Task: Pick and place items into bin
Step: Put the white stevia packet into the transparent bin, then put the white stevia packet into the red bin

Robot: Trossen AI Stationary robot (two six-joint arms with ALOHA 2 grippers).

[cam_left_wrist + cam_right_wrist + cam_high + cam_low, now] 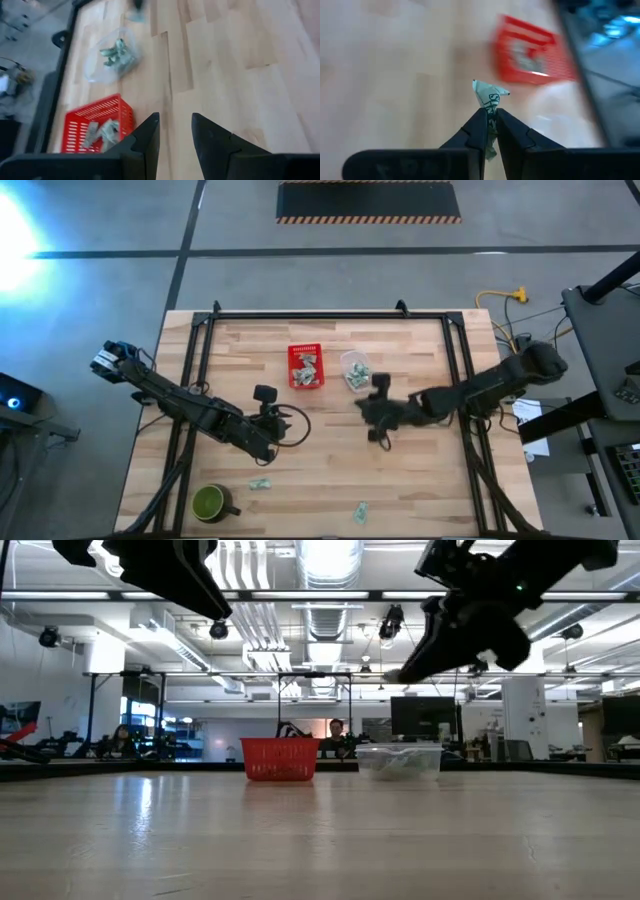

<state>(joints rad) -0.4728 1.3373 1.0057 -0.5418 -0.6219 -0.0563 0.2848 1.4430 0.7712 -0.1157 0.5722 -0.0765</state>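
Note:
My right gripper hovers over the table's middle, just near of the clear tub, and is shut on one small green-and-white crumpled item. The red basket stands left of the tub with several items inside; both rest on the tabletop. The tub also holds several items. My left gripper is open, raised above the table nearer than the basket, with nothing between its fingers. Two loose items lie near the front edge. My right gripper pinches the item's lower end between its two fingertips. The crumpled upper part sticks out beyond the tips. The fingers slant downward toward the basket, and the item is lifted clear of the table.
A green mug stands at the front left corner. A black frame runs along the table's far edge and down both sides. Mostly bare wood lies between the two arms and the front edge. People sit in the room beyond the table.

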